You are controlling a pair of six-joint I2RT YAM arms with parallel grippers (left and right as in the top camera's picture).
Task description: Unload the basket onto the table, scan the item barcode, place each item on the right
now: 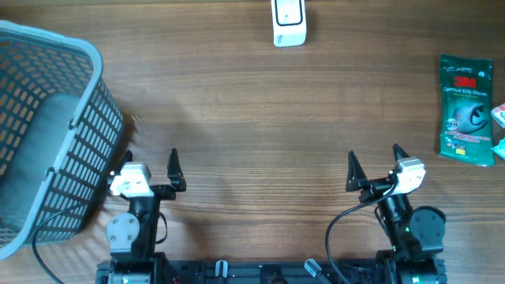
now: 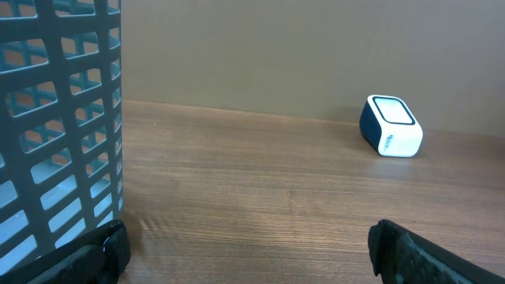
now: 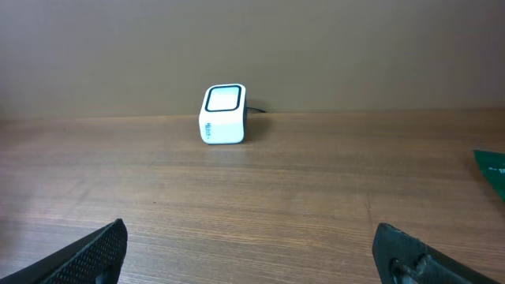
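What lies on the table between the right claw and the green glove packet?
Nothing: in the overhead view only bare wooden table separates the open right claw from the green glove packet.

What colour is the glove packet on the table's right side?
The packet is green, clearest in the overhead view.

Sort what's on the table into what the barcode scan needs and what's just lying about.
Needed for the job:
barcode scanner
green glove packet, likely the item to scan

Just lying about:
plastic basket, no part in scanning
cut-off item at the right edge, unclear
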